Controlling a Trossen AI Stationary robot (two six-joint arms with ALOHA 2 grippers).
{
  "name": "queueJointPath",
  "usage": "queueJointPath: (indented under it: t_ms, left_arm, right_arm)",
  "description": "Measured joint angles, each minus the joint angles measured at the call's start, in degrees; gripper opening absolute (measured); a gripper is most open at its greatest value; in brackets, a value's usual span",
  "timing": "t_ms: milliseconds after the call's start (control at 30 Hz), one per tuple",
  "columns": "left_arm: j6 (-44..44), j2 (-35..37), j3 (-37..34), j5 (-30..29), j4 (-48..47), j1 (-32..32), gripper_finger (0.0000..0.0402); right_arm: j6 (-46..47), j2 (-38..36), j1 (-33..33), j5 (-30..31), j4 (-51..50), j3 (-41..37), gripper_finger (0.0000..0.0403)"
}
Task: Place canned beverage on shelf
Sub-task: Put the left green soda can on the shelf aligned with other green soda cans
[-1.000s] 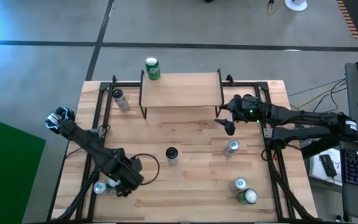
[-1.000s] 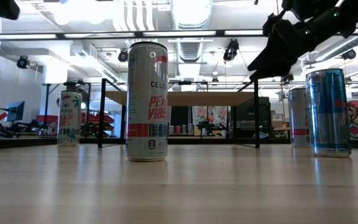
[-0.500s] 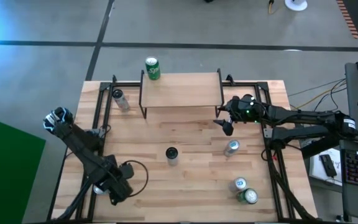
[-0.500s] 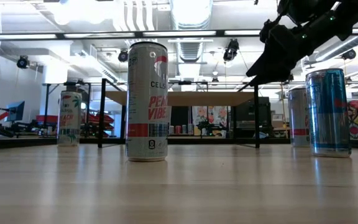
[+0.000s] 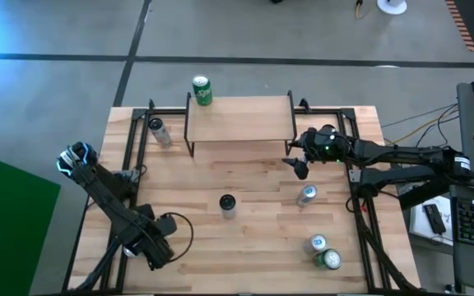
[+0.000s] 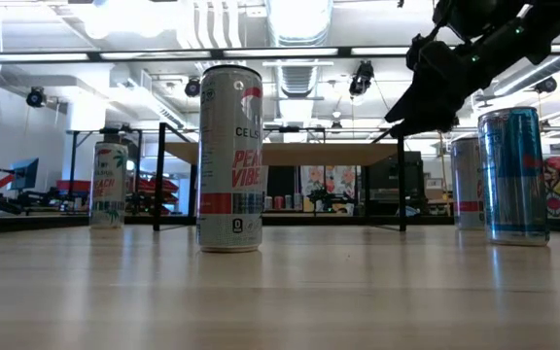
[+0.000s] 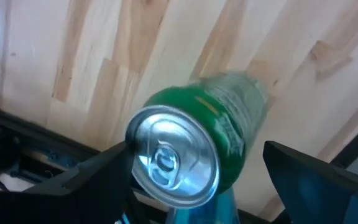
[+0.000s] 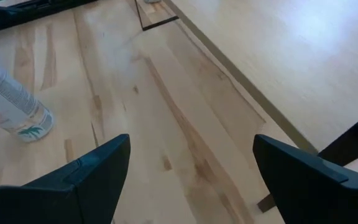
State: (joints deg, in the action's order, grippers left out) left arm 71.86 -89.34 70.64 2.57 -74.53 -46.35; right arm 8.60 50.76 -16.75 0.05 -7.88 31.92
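A: Item one, the table. It is carrying everything, and the shelf is standing at its far edge on thin wire legs.

B: Risk there?

A: A can set down off-level or near the plank's rim is likely tipping off; the legs are leaving little margin if an arm is bumping them.

B: Item two?

A: The right gripper, hanging over the table just beside the shelf's right front leg, fingers spread, gripping nothing. Any swing toward the shelf is risking a knock on that leg.

B: Item three?

A: The left gripper, at the near left corner, fingers parted wide on either side of the green can, not clamped on it. The can is sitting close to the table edge.

B: Hazard?

A: Closing off-centre is likely pushing it over or off the edge; its smooth round wall is probably slipping in a shallow grip.

B: Smallest items?

A: The tall white can mid-table and other cans, lying along the carry path.
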Motion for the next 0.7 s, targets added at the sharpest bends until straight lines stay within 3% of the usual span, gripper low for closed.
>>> queueJointPath:
  t_ms: [233,467,600,700]
  left_arm:
    - [5.35,0.02,-0.08,-0.72,1.77,0.00,0.0343]
    - [10.08,0.02,-0.08,-6.71,3.94,0.88,0.0343]
    - [17.66,0.02,-0.08,-9.14,3.88,1.14,0.0343]
    - [26.53,0.02,-0.53,-14.65,4.02,1.03,0.0343]
  right_arm:
    - [0.47,0.00,0.01,-0.01,0.08,0.00,0.0329]
    - [0.46,0.00,0.02,0.00,0.14,-0.02,0.0329]
    - [1.00,0.00,0.00,-0.01,0.73,-0.02,0.0329]
    - [1.34,0.00,0.00,-0.02,0.92,-0.02,0.0329]
